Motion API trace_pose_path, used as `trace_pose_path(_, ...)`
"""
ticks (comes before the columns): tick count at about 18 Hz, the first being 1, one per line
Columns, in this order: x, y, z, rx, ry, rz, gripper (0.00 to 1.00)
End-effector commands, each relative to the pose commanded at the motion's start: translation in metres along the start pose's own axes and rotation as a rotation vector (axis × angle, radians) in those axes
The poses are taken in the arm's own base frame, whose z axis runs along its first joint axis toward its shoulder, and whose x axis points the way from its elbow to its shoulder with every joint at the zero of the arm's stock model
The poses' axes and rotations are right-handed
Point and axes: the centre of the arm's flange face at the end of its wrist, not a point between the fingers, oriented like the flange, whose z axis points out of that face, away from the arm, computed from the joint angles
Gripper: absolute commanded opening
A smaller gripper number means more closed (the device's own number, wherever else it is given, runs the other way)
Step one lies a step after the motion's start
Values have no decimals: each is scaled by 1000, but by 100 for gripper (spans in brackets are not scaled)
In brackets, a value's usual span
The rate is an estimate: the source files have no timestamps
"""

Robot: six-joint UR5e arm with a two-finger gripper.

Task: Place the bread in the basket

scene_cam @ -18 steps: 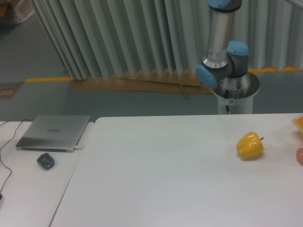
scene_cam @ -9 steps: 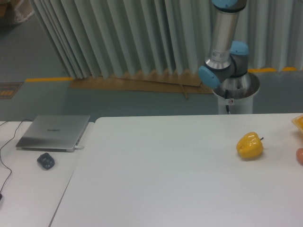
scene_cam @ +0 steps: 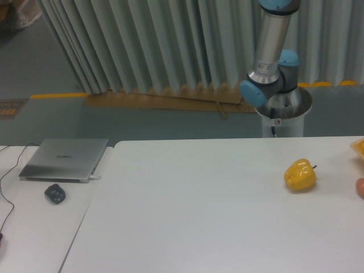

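Note:
The bread is out of view, and the basket does not show as such; only a yellow-orange corner of something (scene_cam: 359, 148) pokes in at the right edge of the table. The arm's base and lower links (scene_cam: 272, 79) rise behind the table's far right side and leave the frame at the top. My gripper is outside the frame.
A glossy yellow bell pepper (scene_cam: 300, 175) sits on the white table (scene_cam: 205, 216) at the right. A reddish object (scene_cam: 360, 187) is cut off by the right edge. On the left side table lie a closed laptop (scene_cam: 65, 159), a dark mouse (scene_cam: 54, 194) and a cable.
The arm's upright link has swung slightly to the right across the three frames. Nothing on the table has moved.

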Motion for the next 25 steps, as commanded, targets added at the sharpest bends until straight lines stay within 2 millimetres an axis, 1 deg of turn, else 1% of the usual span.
trace_pose_path(6,-8,-10,-1,14,-19,-9,100)
trace_pose_path(10,-10,-12,2,20,-16,-34,100)
trace_pose_path(12,-17,-22,-2,12,-20,-90,100)
trace_pose_path(14,-29,-37,-5,10,-23,-120,100)
trace_pose_path(18,-48,-66,-11,6,-28,-152,100)
trace_pose_path(20,-58,-81,-13,4,-33,-137,100)
trace_pose_path(22,-67,-94,-20,18,-58,-140,100)
trace_pose_path(25,-75,-109,-31,32,-93,-176,100)
